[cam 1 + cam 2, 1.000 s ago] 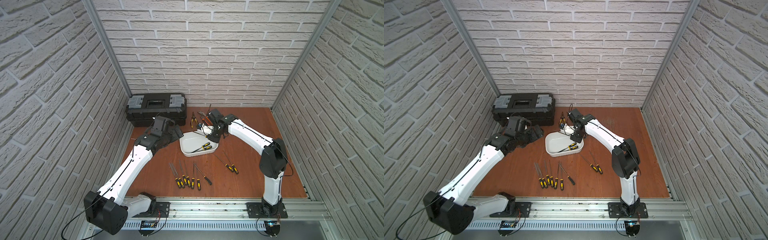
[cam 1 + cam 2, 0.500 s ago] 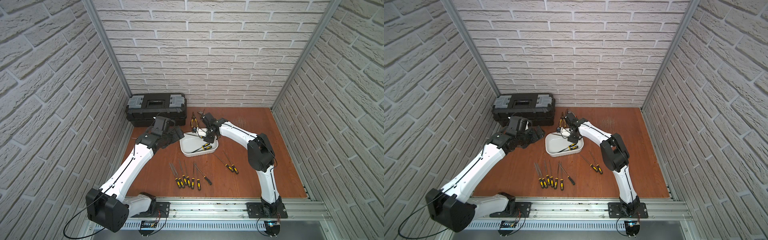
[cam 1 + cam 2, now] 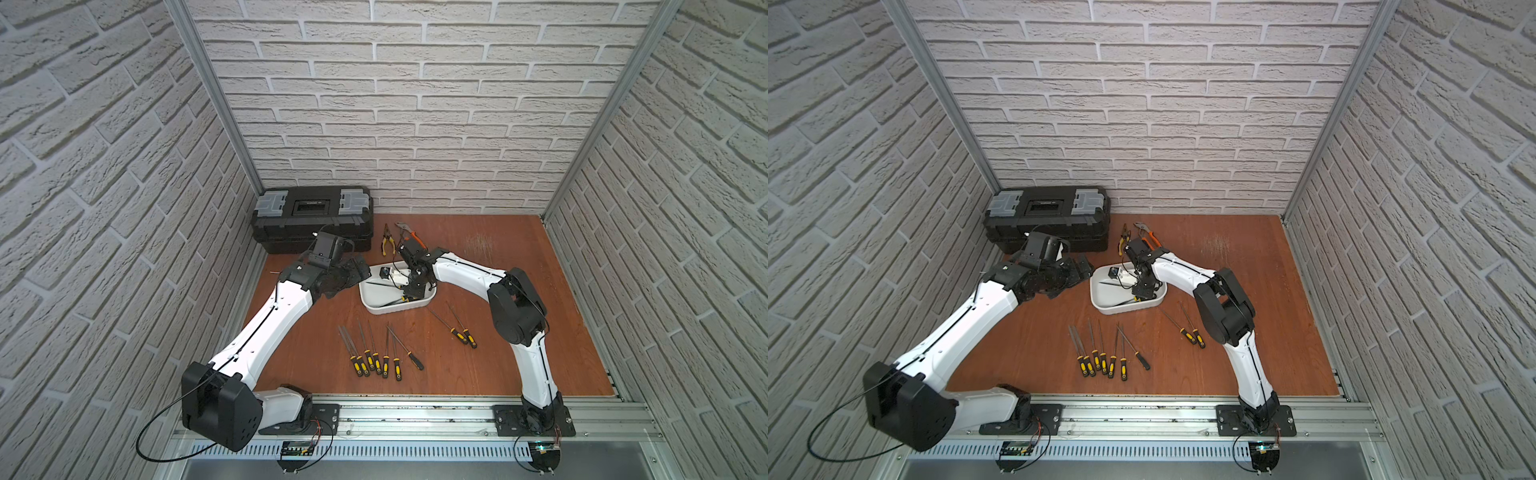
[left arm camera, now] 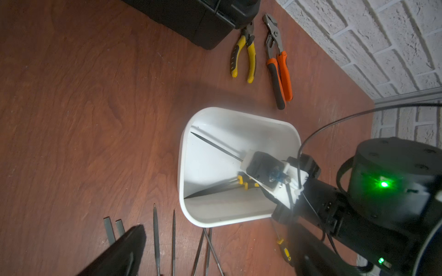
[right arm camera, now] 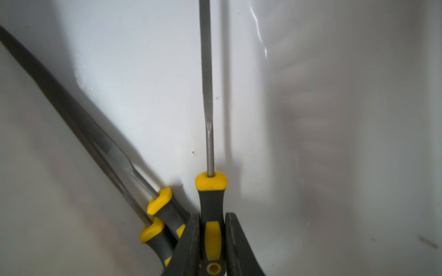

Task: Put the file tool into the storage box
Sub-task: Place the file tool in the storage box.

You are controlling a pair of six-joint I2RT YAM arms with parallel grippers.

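Note:
The white storage box sits mid-table. My right gripper reaches down inside it, shut on the black-and-yellow handle of a file tool. The grey shaft of that file points across the box floor. Two more files lie in the box beside the held handle. My left gripper hovers just left of the box, open, with nothing held.
A black toolbox stands at the back left. Yellow pliers and orange pliers lie behind the box. Several files lie in a row in front of it. Two more files lie to the right.
My right gripper has come down from over the box's back rim into the box, still holding the file. The left arm has hardly moved.

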